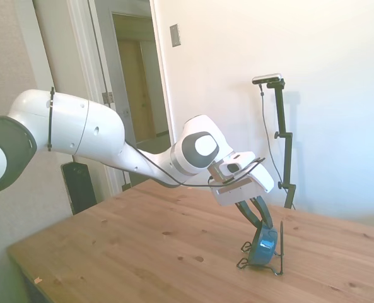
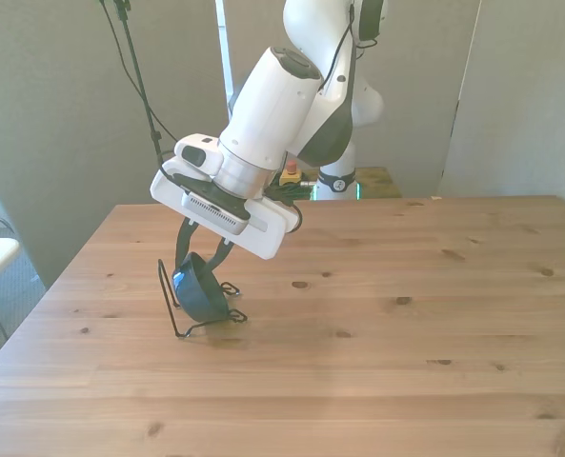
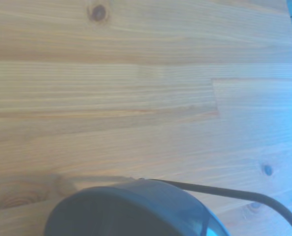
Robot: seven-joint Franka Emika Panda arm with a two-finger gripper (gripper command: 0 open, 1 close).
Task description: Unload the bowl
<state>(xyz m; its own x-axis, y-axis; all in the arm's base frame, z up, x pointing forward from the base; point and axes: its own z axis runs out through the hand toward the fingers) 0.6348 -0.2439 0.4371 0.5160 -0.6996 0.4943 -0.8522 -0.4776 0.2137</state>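
Presently, item one: bowl (image 2: 199,291), small, blue with a darker grey inside, standing on edge in the rack (image 2: 171,303) directly under the hand (image 2: 202,259). Its rim sits between the fingers, which press in on it from both sides; the hand is clenched on the bowl. Side view shows the bowl (image 1: 263,245) upright, backed by the rack's (image 1: 280,249) tall prong, the hand (image 1: 257,218) coming down at a slant from above.

Item two: rack, thin black wire, feet on the tabletop (image 2: 406,333) just below the hand, one upright loop on the far side of the bowl from the arm.

Item three: wrist view, blurred. Bowl rim (image 3: 136,209) close up, dark, a wire of the rack (image 3: 224,192) running off beside it, bare wood beyond.
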